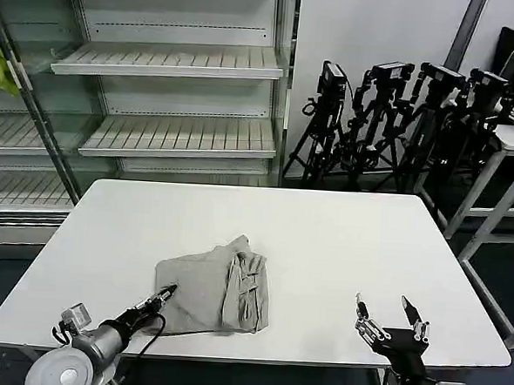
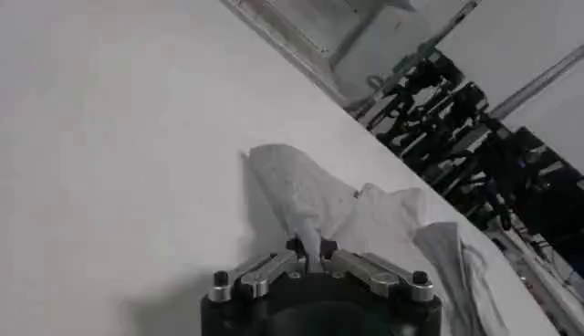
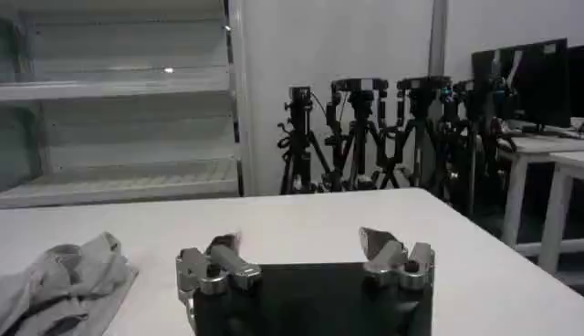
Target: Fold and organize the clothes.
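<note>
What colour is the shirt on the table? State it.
Light grey, plain as it lies bunched; the shirt shows best in the head view.

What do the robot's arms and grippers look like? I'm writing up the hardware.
Both grippers are black with silver metal finger links. The left gripper has slim dark fingers on a grey, rounded wrist with a black cable and a small white tag. The right gripper sits on a black base.

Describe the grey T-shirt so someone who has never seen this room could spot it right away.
Start at the white table in front of the empty shelving. Near its front edge, left of centre, lies the T-shirt, a crumpled light grey bundle. It is the one soft thing on the tabletop, and the left gripper has its fingers closed on the shirt's near corner, while the right gripper waits open to the side.
</note>
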`<state>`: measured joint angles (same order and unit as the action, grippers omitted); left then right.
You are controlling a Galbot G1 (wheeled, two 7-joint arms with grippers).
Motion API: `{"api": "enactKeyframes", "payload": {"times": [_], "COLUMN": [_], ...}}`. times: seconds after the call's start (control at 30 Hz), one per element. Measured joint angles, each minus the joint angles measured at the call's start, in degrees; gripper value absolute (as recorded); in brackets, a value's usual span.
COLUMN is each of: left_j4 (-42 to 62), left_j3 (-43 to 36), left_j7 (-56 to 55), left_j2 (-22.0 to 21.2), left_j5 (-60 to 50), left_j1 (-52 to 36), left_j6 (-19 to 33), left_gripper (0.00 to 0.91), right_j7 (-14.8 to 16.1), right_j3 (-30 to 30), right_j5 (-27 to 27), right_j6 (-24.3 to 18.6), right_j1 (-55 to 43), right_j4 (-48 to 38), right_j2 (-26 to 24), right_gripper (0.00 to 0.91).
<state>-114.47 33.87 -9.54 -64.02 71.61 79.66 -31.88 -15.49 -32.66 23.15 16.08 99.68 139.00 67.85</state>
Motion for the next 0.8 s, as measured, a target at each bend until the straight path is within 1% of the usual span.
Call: {"api": "enactKeyframes", "payload": {"times": [0.17, 0.3, 0.47, 0.63, 0.73, 0.8], "left_j4": [-1.4, -1.2, 1.1, 4.0, 4.4, 3.5], "left_j3": [4.5, 11.3, 22.5, 32.5, 36.0, 36.8], "left_j7": [0.7, 2.0, 6.3, 11.7, 13.8, 14.6], "left_j2": [2.3, 6.3, 13.9, 23.0, 27.0, 28.5], "left_j5": [2.6, 3.3, 0.4, -6.3, -10.8, -14.0], "left_j1": [0.8, 1.8, 4.0, 6.4, 7.8, 8.9], "left_j6": [-0.5, -0.8, -0.8, -0.2, 0.5, 1.3], "left_gripper": [0.071, 0.071, 0.071, 0.071, 0.071, 0.071], "right_j7": [0.0, 0.0, 0.2, 0.4, 0.6, 0.8], "right_j3": [0.7, 1.8, 3.8, 5.0, 5.4, 5.5], "right_j5": [0.3, 0.4, 0.9, 1.8, 1.9, 1.9], "right_j6": [-0.1, 0.0, 0.1, 0.0, -0.3, -0.4], "right_j1": [-0.9, -2.3, -4.6, -6.5, -7.2, -7.3], "right_j4": [-0.6, -1.3, -2.4, -2.8, -2.8, -2.7], "right_j2": [-0.4, -0.8, -1.3, -2.0, -2.4, -2.5], "right_gripper": [0.907, 0.907, 0.907, 0.907, 0.907, 0.907]}}
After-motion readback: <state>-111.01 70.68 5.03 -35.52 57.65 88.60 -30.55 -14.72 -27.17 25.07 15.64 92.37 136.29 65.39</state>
